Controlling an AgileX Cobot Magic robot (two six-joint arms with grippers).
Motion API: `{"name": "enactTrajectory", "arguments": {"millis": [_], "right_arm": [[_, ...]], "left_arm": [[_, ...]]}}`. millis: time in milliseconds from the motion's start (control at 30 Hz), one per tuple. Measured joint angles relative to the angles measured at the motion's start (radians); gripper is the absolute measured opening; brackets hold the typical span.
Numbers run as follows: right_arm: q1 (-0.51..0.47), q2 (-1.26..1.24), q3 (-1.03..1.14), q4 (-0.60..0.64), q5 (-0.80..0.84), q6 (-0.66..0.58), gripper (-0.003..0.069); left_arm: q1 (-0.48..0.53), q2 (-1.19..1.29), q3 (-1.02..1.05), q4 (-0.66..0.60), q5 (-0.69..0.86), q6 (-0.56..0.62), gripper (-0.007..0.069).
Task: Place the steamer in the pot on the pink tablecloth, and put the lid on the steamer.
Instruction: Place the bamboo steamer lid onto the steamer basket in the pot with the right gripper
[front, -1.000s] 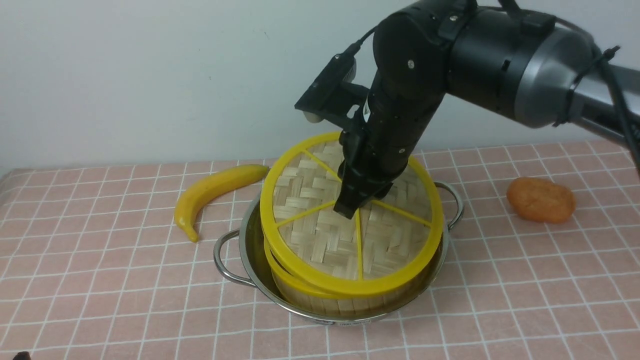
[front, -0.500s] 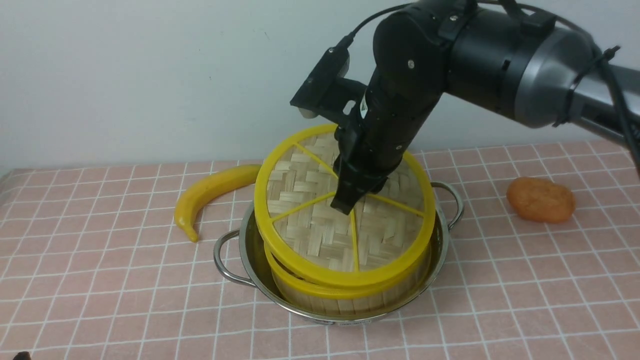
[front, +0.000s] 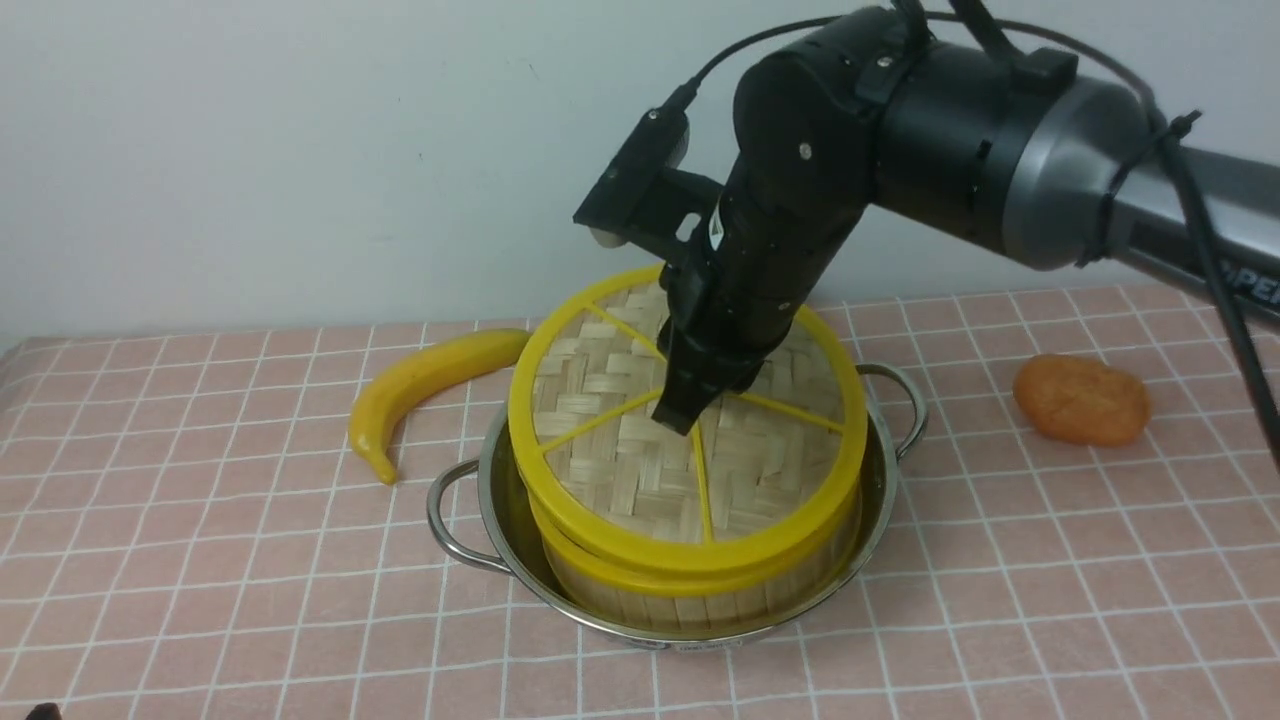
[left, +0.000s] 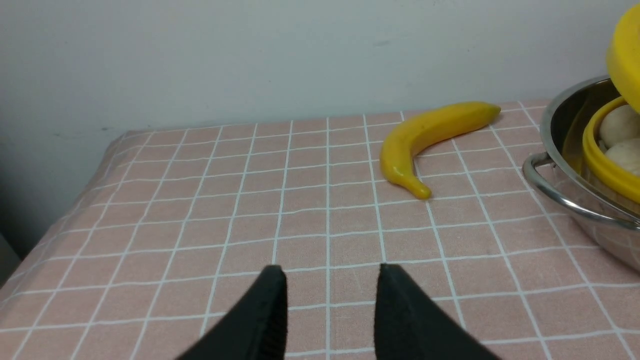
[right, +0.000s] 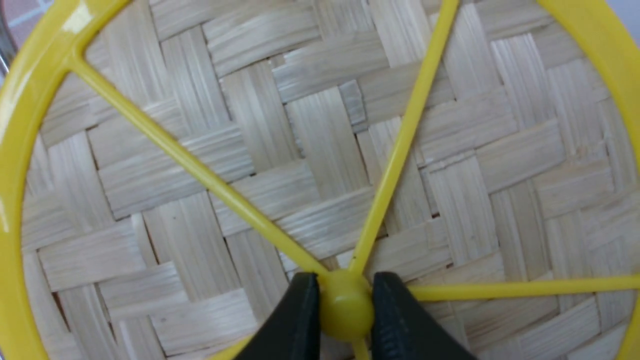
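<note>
A pink tablecloth (front: 200, 500) with a grid of thin white lines fills the front view, backed by a plain pale wall (front: 300, 150). Near the middle sits a wide, shiny steel pot (front: 884, 470) with looped wire handles on its left and right sides. The bamboo steamer (front: 700, 600) stands upright inside the pot, and its slatted wall and yellow upper rim sit down within the pot's edge. Over the steamer is the lid (front: 620, 470), a flat woven-bamboo disc with a thick yellow rim and yellow spokes. It is tipped toward the camera, with its near edge low against the steamer's rim and its far edge higher. The right hand (right: 345, 305) reaches down from a black arm and pinches the lid's small yellow centre hub between its two black fingers (right: 295, 320). The left wrist view shows a gap between lid and steamer on the left side, with pale round items (left: 620, 125) inside the steamer. The left hand (left: 330, 300) hovers low over bare cloth well to the pot's left, fingers spread apart and holding nothing. A yellow banana (front: 420, 385) lies just left of the pot. An orange lump (front: 1080, 400) lies to the right, apart from the pot.
</note>
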Motion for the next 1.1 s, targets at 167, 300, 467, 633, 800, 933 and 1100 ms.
{"name": "enactTrajectory", "arguments": {"millis": [167, 300, 467, 633, 800, 933, 1100], "right_arm": [[0.000, 0.004, 0.000, 0.000, -0.030, -0.003, 0.0148], [0.000, 0.016, 0.000, 0.002, -0.025, -0.003, 0.0148], [0.000, 0.009, -0.004, -0.001, -0.011, -0.008, 0.0148], [0.000, -0.052, -0.035, 0.009, 0.065, 0.008, 0.0148], [-0.002, -0.086, -0.036, 0.009, 0.090, 0.029, 0.0148], [-0.007, -0.037, -0.012, 0.017, 0.089, 0.015, 0.0148], [-0.013, 0.025, -0.010, 0.009, 0.055, 0.005, 0.0148]], "left_arm": [[0.000, 0.000, 0.000, 0.000, 0.000, 0.000, 0.0243], [0.000, 0.000, 0.000, 0.000, 0.000, 0.000, 0.0243], [0.000, 0.000, 0.000, 0.000, 0.000, 0.000, 0.0243], [0.000, 0.000, 0.000, 0.000, 0.000, 0.000, 0.0243], [0.000, 0.000, 0.000, 0.000, 0.000, 0.000, 0.0243], [0.000, 0.000, 0.000, 0.000, 0.000, 0.000, 0.0243], [0.000, 0.000, 0.000, 0.000, 0.000, 0.000, 0.0243]]}}
